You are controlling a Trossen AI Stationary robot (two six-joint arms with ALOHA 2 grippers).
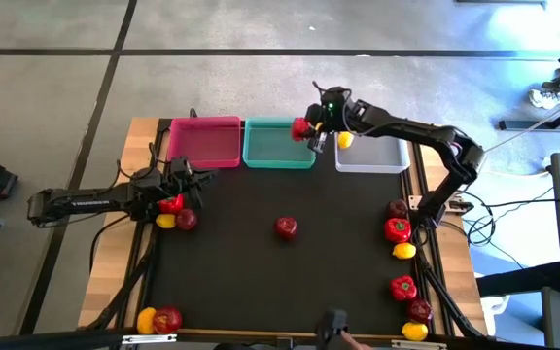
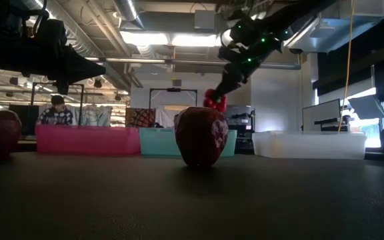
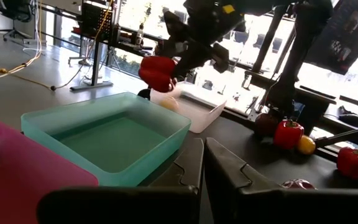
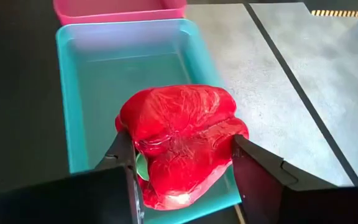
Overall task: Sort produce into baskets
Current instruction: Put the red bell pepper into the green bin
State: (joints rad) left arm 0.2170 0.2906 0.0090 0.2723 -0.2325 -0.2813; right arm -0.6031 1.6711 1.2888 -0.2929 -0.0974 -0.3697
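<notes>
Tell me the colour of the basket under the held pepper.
Teal green basket, clearest in the right wrist view.

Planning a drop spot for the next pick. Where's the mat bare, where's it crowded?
Bare: the black mat around the lone centre apple, from the baskets to the near edge. Pink basket and teal basket are empty. Crowded: the right edge's produce column, the cluster by the left gripper, the near-left corner pair.

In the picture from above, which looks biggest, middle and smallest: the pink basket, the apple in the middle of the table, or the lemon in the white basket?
1. Pink plastic basket
2. Dark red round apple
3. Yellow lemon
</notes>
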